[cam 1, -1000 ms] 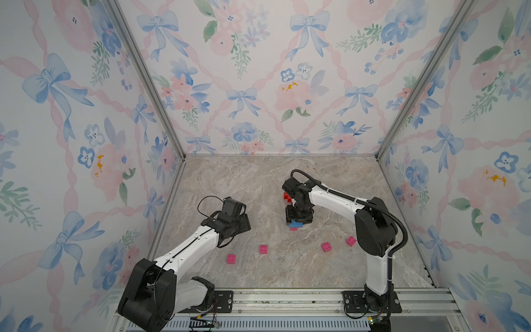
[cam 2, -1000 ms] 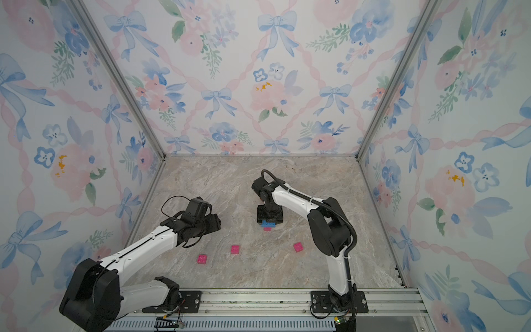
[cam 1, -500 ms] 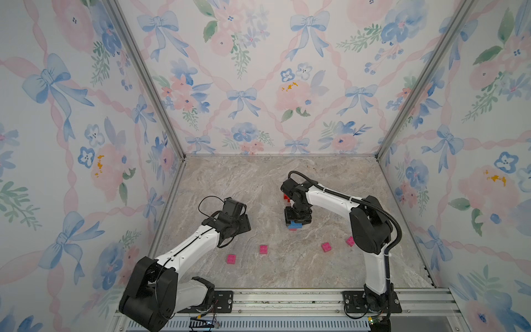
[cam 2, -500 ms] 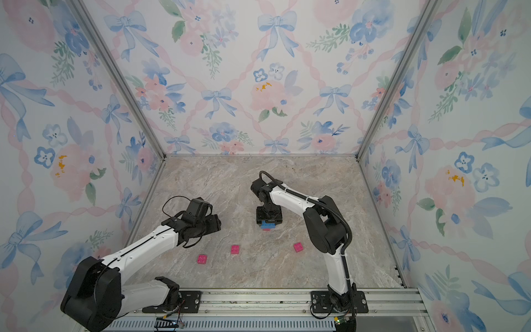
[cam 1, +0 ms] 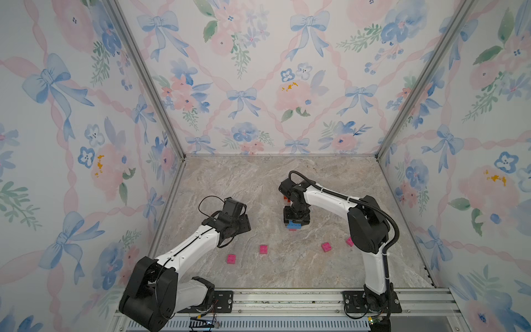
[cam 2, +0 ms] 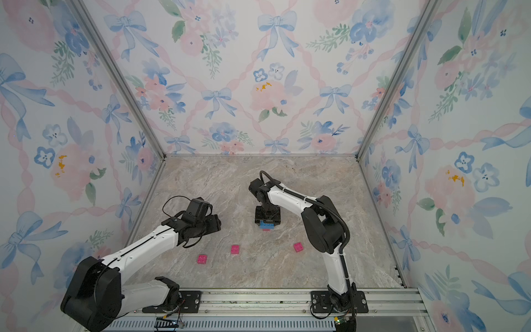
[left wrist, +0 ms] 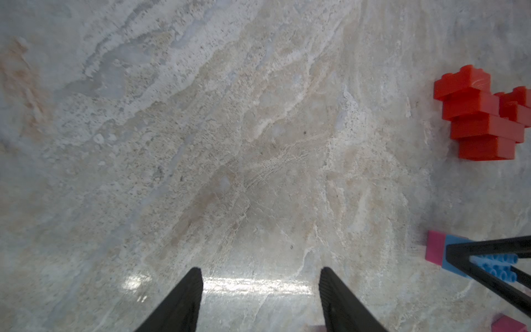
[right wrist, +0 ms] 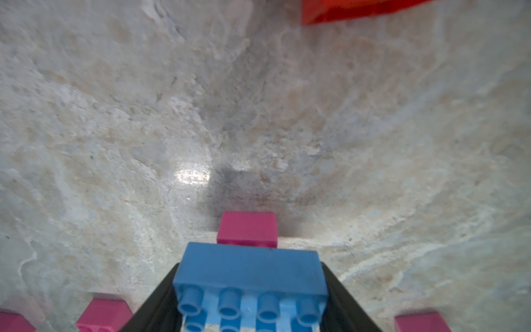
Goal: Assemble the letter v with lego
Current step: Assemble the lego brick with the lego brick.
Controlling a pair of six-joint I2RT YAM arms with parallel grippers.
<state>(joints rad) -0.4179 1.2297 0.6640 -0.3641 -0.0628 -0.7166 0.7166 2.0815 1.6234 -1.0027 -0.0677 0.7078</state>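
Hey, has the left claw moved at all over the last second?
No. In a top view the left claw sits in the same place as before, just as far up and left of the nearest pink brick.

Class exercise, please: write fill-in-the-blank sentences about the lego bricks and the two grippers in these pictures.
1. The right gripper is shut on a long brick coloured ____.
2. The small brick touching it is ____.
3. The left gripper, open, holds ____.
4. The stepped stack on the table is ____.
Missing words: blue; pink; nothing; red.
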